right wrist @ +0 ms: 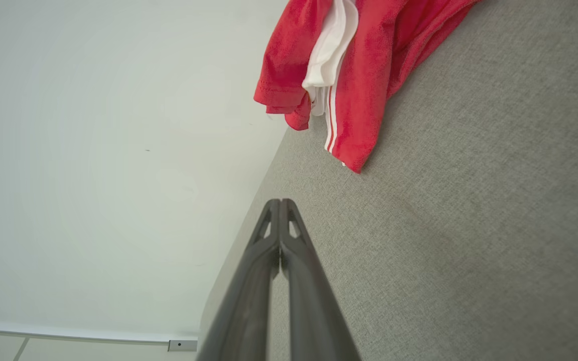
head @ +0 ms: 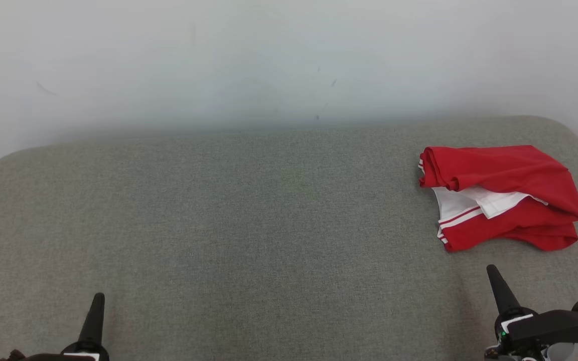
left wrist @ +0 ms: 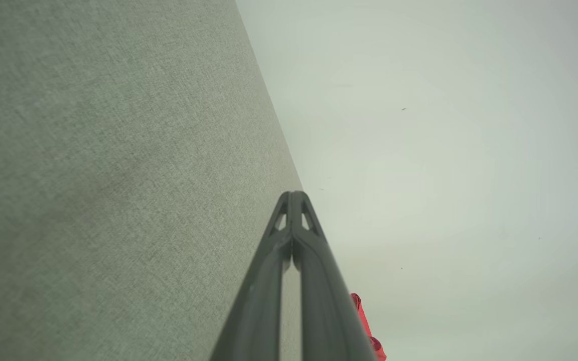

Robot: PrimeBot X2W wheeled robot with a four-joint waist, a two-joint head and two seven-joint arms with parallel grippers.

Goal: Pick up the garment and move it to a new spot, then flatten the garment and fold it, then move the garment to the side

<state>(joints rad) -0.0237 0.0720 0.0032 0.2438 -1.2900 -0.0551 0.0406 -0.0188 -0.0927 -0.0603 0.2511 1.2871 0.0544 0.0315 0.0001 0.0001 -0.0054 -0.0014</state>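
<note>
Both sets of jaws are clenched on nothing. The left gripper (head: 96, 311) sits at the grey cushion's (head: 269, 225) near left corner, the right gripper (head: 497, 283) by its right edge. The red garment (head: 504, 193) lies loosely folded toward the far right corner. To lift it cleanly, the right gripper should probably spread first, then pinch an upper fold.

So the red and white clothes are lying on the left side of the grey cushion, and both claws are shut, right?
Not quite. The head view shows the red and white clothes on the right side of the grey cushion, beyond the right claw. Both claws, the left claw included, are shut.
</note>
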